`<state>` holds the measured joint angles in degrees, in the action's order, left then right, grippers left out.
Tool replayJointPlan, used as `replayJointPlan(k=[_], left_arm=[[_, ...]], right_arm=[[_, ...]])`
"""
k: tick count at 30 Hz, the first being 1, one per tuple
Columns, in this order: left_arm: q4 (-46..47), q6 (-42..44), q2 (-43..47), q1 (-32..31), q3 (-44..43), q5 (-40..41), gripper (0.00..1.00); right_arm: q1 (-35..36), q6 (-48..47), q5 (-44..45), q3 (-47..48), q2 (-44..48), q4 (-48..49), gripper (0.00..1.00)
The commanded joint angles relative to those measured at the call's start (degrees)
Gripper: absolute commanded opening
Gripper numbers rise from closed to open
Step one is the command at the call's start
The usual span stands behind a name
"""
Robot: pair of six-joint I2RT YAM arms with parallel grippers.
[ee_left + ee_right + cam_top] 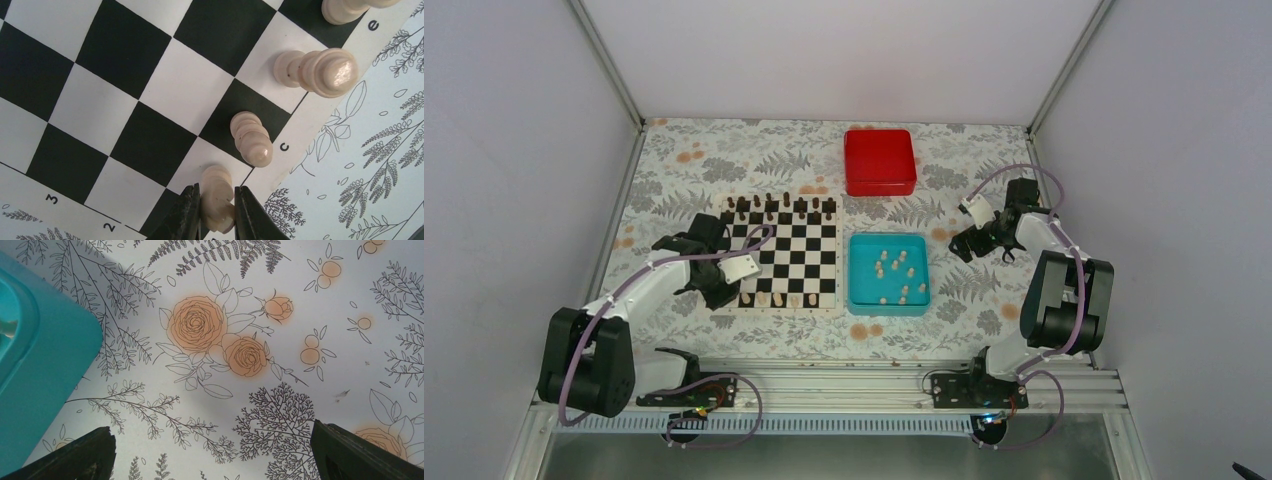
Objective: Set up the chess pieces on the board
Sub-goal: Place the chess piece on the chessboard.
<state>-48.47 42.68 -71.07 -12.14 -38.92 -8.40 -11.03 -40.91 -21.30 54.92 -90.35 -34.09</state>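
The left gripper (217, 190) is clamped on one pale piece (218, 207), held upright at the near edge row of the board (120, 100), on or just above a square; I cannot tell which. A few more pale chess pieces (251, 137) stand beside it along that row. Dark chessmen (774, 207) line the board's far edge. Right of the board, a teal tray (856, 290) holds roughly ten pale pieces not yet placed, but most of the job looks done. The right gripper (210, 432) hangs further right of the board, jaws wide apart and empty.
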Motion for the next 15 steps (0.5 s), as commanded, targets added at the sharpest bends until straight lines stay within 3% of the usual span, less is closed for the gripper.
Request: replayJointPlan(k=[1, 15], left_arm=[[1.0, 0.84, -1.16, 0.34, 0.44, -0.05, 0.08], [0.43, 1.0, -1.44, 0.36, -0.42, 0.34, 0.17]], right_arm=[[-0.79, -0.85, 0.19, -0.18, -0.26, 0.42, 1.0], [-0.9, -0.95, -0.04, -0.2, -0.66, 0.44, 1.0]])
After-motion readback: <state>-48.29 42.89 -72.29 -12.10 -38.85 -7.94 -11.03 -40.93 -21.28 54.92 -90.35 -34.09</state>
